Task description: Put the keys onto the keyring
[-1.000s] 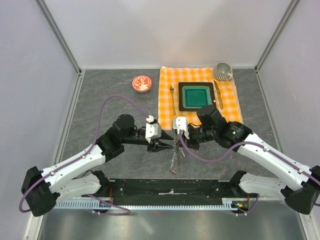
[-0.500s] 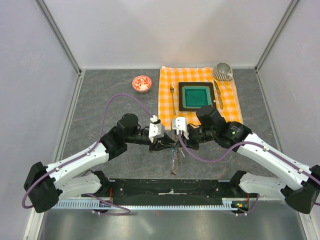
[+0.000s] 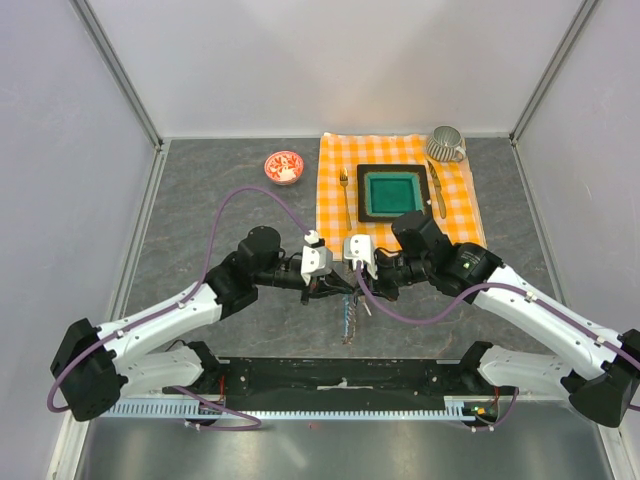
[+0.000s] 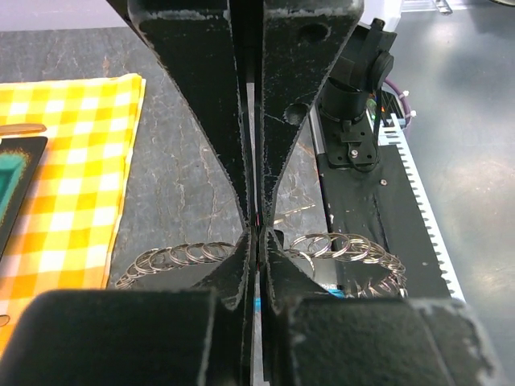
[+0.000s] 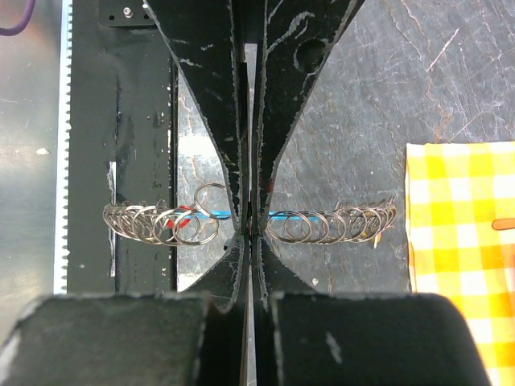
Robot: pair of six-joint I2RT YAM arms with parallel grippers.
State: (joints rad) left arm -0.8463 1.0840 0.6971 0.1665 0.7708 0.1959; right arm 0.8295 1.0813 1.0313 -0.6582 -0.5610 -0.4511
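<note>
Your table [image 3: 220, 190] is dark grey and stone-patterned. Directly on it you have a small red-and-white bowl [image 3: 283, 166] toward the far side. To the bowl's right is an orange checked cloth [image 3: 330, 160] with a ribbed silver cup [image 3: 445, 146] at its far right corner. The keyring [image 3: 348, 322] stretches toward the near edge; whether it touches the table is unclear.

Left arm [image 3: 180, 315] meets right arm [image 3: 520, 300] at the keyring [image 3: 348, 322].

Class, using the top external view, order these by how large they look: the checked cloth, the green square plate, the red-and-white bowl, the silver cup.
1. Checked cloth, by far the largest.
2. Green square plate.
3. Red-and-white bowl and silver cup: they look about alike, so I leave them unranked.
</note>
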